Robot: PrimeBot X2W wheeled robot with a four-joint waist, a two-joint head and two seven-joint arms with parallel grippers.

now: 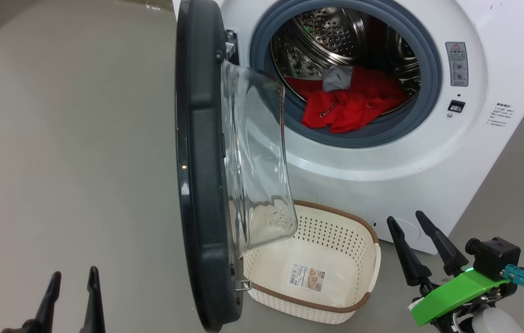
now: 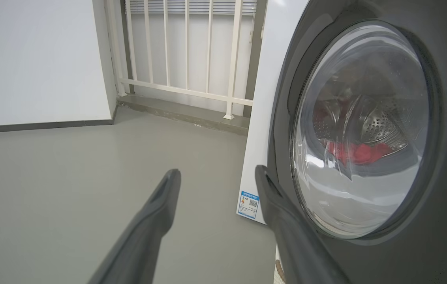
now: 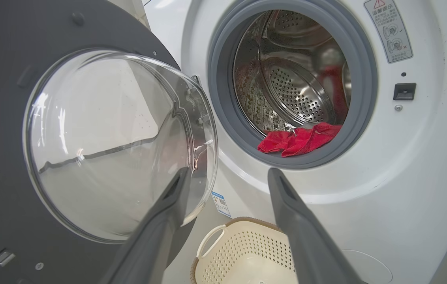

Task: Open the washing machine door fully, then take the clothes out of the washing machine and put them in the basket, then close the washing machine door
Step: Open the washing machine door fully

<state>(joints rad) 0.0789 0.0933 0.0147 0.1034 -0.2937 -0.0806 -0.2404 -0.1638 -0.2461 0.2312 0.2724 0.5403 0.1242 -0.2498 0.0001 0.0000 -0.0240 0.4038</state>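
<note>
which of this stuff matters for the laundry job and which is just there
Job: washing machine door, clothes, washing machine, basket.
Just there: white railing, blue label sticker, warning sticker.

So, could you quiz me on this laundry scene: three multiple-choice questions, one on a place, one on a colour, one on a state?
1. Where is the basket? A) on the floor before the washing machine B) atop it C) on a shelf
2. What colour are most clothes? A) blue B) red C) yellow
3. The washing machine door is: A) shut B) open C) cracked
Answers: 1 A, it sits at the machine's foot; 2 B, red fabric lies in the drum; 3 B, it stands swung out.
</note>
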